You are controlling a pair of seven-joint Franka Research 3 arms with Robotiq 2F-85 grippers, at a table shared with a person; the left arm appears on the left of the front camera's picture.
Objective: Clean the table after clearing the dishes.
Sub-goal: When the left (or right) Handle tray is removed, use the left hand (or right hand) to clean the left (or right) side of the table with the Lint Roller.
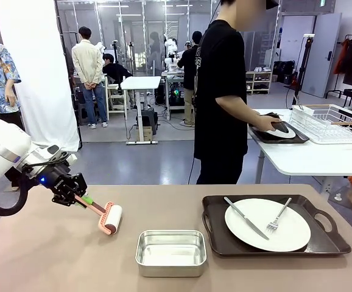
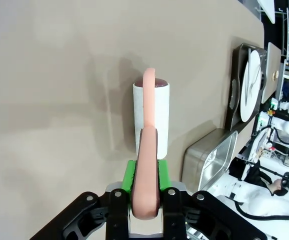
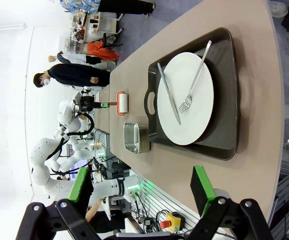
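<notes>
1. Nearest the front camera, a small rectangular steel pan sits on the wide tan-brown table, just left of a dark brown handled tray.
2. That tray lies with its long axis left to right, a handle at each end. It carries a round white plate with a silver knife and fork. The two slant together at their near ends, and the fork's tines point toward the robot.
3. A second tray lies on the white-topped table behind, under a person's hand and beside a white wire rack.
4. Beyond is a grey floor, with people standing at desks.
5. The left gripper is clamped tight on the pink handle of a lint roller, with green pads on either side. The handle slopes down to the right, and the white roll is at the tabletop, left of the pan.
6. The right gripper hangs with its fingers wide apart and empty.
</notes>
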